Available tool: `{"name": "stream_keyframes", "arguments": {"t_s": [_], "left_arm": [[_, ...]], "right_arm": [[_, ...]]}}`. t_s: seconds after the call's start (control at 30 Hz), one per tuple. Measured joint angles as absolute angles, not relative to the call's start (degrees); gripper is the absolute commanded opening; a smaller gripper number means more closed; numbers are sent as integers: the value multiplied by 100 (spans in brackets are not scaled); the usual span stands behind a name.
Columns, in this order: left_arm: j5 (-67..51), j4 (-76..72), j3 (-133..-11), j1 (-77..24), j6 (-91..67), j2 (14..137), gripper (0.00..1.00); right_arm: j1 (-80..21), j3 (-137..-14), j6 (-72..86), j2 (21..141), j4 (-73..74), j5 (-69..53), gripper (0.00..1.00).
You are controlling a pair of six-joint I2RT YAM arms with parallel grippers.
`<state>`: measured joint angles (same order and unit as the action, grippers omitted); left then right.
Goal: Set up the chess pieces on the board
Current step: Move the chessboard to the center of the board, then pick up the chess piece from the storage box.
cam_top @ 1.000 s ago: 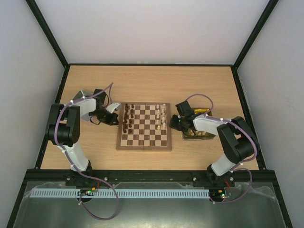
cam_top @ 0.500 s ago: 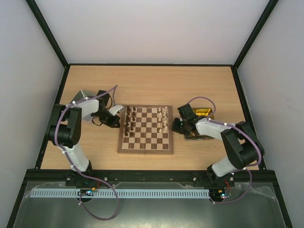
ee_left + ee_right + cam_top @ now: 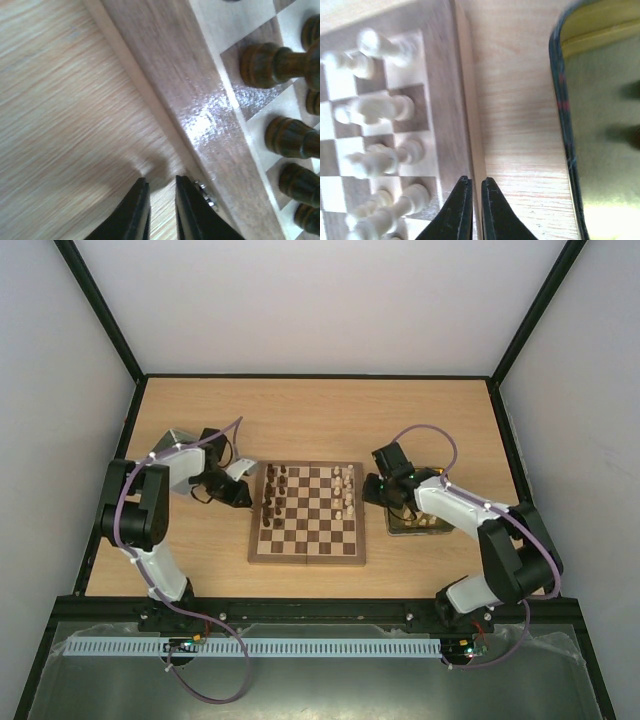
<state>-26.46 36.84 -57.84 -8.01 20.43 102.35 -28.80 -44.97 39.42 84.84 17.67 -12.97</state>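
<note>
Wooden board [image 3: 310, 532]: left gripper [image 3: 161, 181] and right gripper [image 3: 476, 181] reach low beside it, left slightly open and right nearly closed, empty.

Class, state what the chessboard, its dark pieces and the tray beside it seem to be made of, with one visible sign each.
Chessboard: varnished wood; grain shows under a bright glare.
Dark pieces: probably stained, polished wood; turned shapes with soft sheen.
Tray: likely thin metal; shiny gold inside, narrow dark rim.
</note>
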Motion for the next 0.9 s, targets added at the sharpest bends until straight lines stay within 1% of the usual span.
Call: {"name": "stream_keyframes", "arguments": {"t_s": [0.03,0.17,0.23,0.27,0.3,0.37,0.4,0.47,0.53,0.73,0.8,0.9], "left_arm": [[-2624,3680,-5791,-768,2038,10230,28],[-2322,3649,-5791,-670,2047,10090,33],[-2145,3627,-5791,-620,2053,10020,39],[-2032,3603,-5791,-600,2056,9972,45],[-1922,3564,-5787,-587,2060,9929,49],[-1673,3446,-5752,-580,2088,9793,63],[-1559,3387,-5725,-578,2095,9697,69],[-1409,3345,-5697,-569,2154,9485,75],[-1398,3321,-5658,-569,2233,9229,76],[-1717,3216,-5472,-569,2429,8506,74],[-1791,3135,-5395,-572,2475,8433,70],[-1831,2958,-5238,-572,2510,8431,63]], "right_arm": [[-2877,-4613,3898,8434,1855,-1236,10],[-2849,-4987,3787,8193,2209,-969,14],[-2842,-5109,3763,8095,2351,-854,19],[-2836,-5168,3743,8049,2432,-781,24],[-2832,-5212,3741,8007,2497,-720,31],[-2803,-5253,3717,7909,2598,-585,46],[-2786,-5258,3717,7870,2648,-532,49],[-2724,-5262,3708,7780,2751,-454,52],[-2617,-5262,3706,7706,2845,-410,52],[-1997,-5264,3612,7463,3083,-403,48],[-1831,-5266,3579,7459,3107,-432,46],[-1723,-5266,3527,7546,3138,-521,41]]}}
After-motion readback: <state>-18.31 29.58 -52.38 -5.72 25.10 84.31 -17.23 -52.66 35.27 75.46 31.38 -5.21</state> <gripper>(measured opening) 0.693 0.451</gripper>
